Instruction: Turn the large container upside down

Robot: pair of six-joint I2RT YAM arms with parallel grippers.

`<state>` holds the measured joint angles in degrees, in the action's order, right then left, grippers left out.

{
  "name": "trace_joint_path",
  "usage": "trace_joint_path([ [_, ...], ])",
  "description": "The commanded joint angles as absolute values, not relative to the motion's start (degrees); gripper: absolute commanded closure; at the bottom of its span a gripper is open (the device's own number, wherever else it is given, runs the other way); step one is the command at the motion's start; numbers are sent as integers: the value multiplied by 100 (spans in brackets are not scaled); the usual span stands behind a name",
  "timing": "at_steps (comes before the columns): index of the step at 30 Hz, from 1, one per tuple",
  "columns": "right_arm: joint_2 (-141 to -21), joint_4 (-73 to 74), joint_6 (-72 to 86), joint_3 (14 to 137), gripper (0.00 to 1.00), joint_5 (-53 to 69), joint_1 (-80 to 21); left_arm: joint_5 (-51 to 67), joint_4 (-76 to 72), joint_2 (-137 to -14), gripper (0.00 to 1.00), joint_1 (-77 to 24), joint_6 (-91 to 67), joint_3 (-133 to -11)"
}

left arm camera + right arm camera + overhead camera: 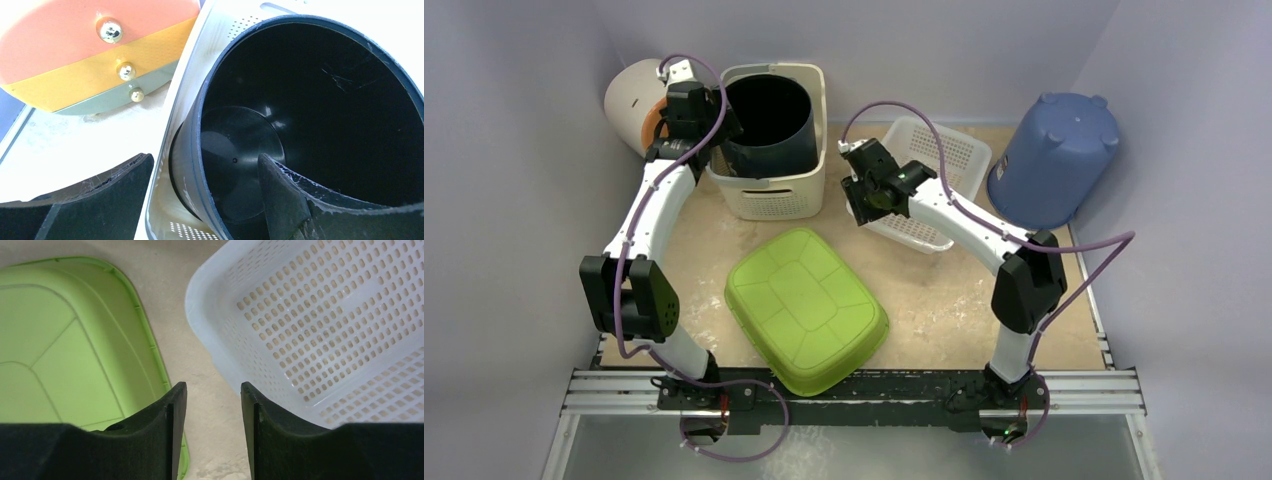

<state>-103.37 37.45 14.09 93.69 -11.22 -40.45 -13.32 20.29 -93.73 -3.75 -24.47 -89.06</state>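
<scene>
A cream perforated basket (769,195) stands upright at the back left with a black bucket (769,125) standing open-side up inside it. My left gripper (709,135) is open at their left rim. In the left wrist view, the gripper (205,180) straddles the cream basket's wall (165,165) and the black bucket's wall (192,150): one finger is outside the basket, the other inside the bucket. My right gripper (864,200) is open and empty, and in the right wrist view it (214,400) is above the strip of table between the green tub and the white basket.
A green tub (804,305) lies upside down in the middle front, also in the right wrist view (65,340). A white perforated basket (929,180) sits right of centre. A blue bucket (1056,155) lies at the back right. A white, orange and yellow drum (634,105) lies on its side at the back left.
</scene>
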Motion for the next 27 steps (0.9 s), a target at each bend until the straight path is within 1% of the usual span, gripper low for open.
trace_joint_path([
  [1,-10583,3696,980,9371,53,-1446,-4027,-1376,1783,-9311,23,-325,-2466,-9031],
  [11,-10737,3270,749,8961,50,-1476,-3837,-1484,1851,-9221,23,-319,-2375,-9000],
  [19,-10782,3052,677,8577,55,-1476,-3776,-1482,1855,-9206,23,-299,-2338,-8927],
  [22,-10739,2989,715,8522,61,-1507,-3775,-1480,1859,-9200,23,-277,-2316,-8904],
  [25,-10627,2982,732,8586,76,-1578,-3777,-1471,1844,-9186,23,-249,-2329,-8887],
  [27,-10565,3009,741,8713,81,-1628,-3768,-1472,1822,-9171,23,-238,-2336,-8870],
])
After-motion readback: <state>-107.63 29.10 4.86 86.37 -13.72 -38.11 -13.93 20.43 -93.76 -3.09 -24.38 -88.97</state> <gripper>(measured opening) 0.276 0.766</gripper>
